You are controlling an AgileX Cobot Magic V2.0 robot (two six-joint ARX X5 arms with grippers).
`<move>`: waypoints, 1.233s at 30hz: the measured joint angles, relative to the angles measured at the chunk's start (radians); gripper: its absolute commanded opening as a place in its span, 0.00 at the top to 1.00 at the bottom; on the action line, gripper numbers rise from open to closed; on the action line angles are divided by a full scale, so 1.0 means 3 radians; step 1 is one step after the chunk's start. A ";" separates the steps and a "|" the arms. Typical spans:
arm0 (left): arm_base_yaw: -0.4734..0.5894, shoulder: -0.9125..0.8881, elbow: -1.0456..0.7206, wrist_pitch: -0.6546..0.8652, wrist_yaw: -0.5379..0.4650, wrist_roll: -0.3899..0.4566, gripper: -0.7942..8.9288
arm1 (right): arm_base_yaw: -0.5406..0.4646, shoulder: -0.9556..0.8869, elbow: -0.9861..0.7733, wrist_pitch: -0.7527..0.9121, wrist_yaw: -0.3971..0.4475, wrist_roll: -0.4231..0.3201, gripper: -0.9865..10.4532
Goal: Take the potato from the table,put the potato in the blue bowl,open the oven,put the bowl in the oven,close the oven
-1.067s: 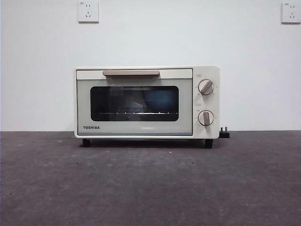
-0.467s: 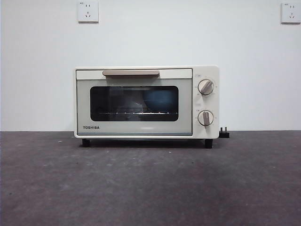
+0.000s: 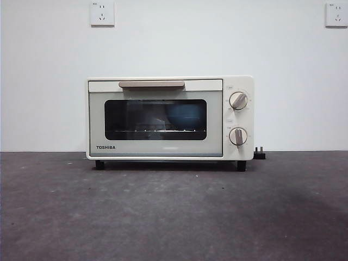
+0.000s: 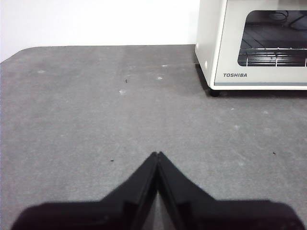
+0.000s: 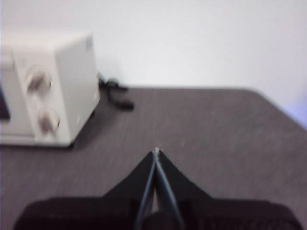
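The cream-white oven (image 3: 169,118) stands at the back of the dark grey table (image 3: 174,212) with its glass door closed. Through the glass the blue bowl (image 3: 186,117) shows dimly on the rack, on the right side of the cavity. The potato is hidden from view. My left gripper (image 4: 157,154) hovers shut and empty over bare table, off the oven's (image 4: 254,45) left front corner. My right gripper (image 5: 156,151) is shut and empty over the table, off the knob side of the oven (image 5: 48,88). Neither arm shows in the front view.
A black plug and cord (image 3: 259,154) lie behind the oven's right side, also seen as a black cord (image 5: 115,93) in the right wrist view. Two wall sockets (image 3: 102,13) sit high on the white wall. The table's rounded left corner (image 4: 19,52) is at the back.
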 measured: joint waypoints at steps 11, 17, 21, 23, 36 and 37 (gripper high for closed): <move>0.0000 0.0000 0.0000 0.0001 0.0000 0.0000 0.92 | 0.0000 -0.0435 -0.0413 -0.0257 -0.0333 -0.0018 0.91; 0.0000 0.0001 0.0000 0.0003 0.0000 -0.0022 0.92 | 0.0000 -0.0482 -0.0412 -0.0406 -0.0215 0.0008 0.91; 0.0000 0.0024 0.0000 0.0001 0.0000 -0.0022 0.92 | -0.0009 -0.0483 -0.0412 -0.0406 -0.0212 0.0041 0.91; 0.0000 0.0033 0.0000 0.0001 0.0000 -0.0022 0.92 | -0.0051 -0.0483 -0.0412 -0.0404 -0.0210 0.0048 0.91; 0.0000 0.0075 0.0000 0.0003 0.0000 -0.0022 0.92 | -0.0071 -0.0483 -0.0412 -0.0404 -0.0201 0.0053 0.91; 0.0000 0.0075 0.0000 0.0001 0.0000 -0.0022 0.92 | -0.0071 -0.0483 -0.0412 -0.0404 -0.0201 0.0053 0.91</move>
